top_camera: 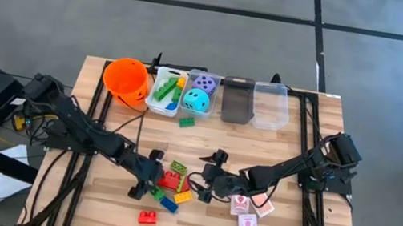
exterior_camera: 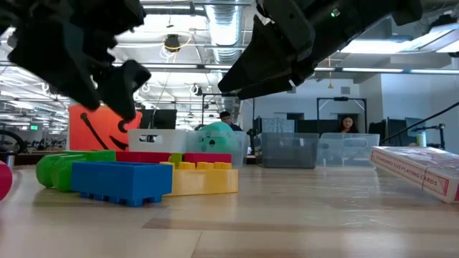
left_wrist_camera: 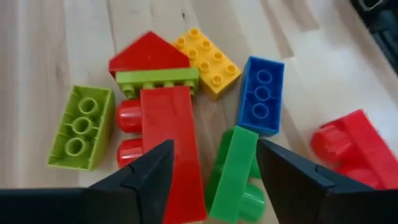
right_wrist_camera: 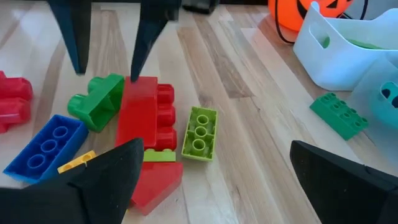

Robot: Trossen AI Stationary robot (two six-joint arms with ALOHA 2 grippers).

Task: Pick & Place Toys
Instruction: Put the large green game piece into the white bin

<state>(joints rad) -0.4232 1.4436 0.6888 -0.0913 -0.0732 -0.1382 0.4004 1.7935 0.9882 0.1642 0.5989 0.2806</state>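
A heap of toy bricks (top_camera: 174, 182) lies on the wooden table: a long red brick (left_wrist_camera: 171, 149), a green one (left_wrist_camera: 233, 174), a blue one (left_wrist_camera: 261, 93), a yellow one (left_wrist_camera: 208, 59) and a light green one (left_wrist_camera: 78, 127). My left gripper (left_wrist_camera: 214, 180) hangs open over the heap, slanting down, its fingers on either side of the green brick. Both fingertips are still in the air above the bricks. My right gripper (top_camera: 206, 177) waits open just right of the heap. Playing cards (top_camera: 249, 214) lie to its right.
A lone red brick (top_camera: 148, 216) lies near the front edge, a green brick (top_camera: 186, 121) in front of the bins. At the back stand an orange bucket (top_camera: 127, 81), a white bin (top_camera: 166, 91) with green bricks, a bin (top_camera: 199, 92) with dice and two more bins (top_camera: 254, 103).
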